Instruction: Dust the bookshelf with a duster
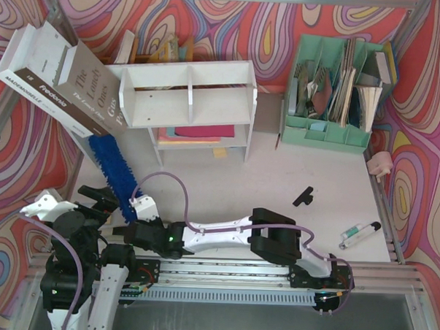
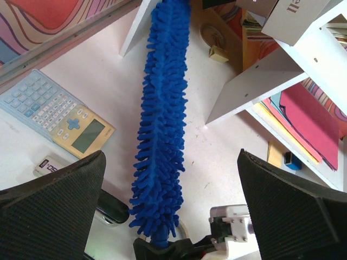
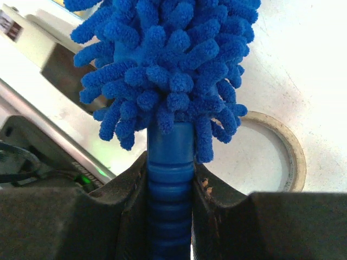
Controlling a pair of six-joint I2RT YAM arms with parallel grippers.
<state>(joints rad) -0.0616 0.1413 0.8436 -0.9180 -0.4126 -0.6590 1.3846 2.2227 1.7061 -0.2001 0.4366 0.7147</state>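
The white bookshelf (image 1: 187,90) stands at the back of the table, and its corner shows in the left wrist view (image 2: 255,81). The blue fluffy duster (image 1: 114,171) stretches from my right gripper (image 1: 135,214) toward the shelf's lower left side. My right gripper (image 3: 171,187) is shut on the ribbed blue handle just under the shaggy bristles (image 3: 168,59). My left gripper (image 2: 172,162) hangs open above the duster (image 2: 160,124), a black finger (image 2: 54,208) on either side, touching nothing. In the top view the left gripper (image 1: 94,202) sits just left of the duster.
Large books (image 1: 63,78) lean against the shelf's left side. A mint-green organizer (image 1: 333,89) stands back right. A calculator (image 2: 59,116) lies left of the duster, and a tape roll (image 3: 287,157) lies by the handle. A black clip (image 1: 303,196) and a marker (image 1: 359,231) lie to the right.
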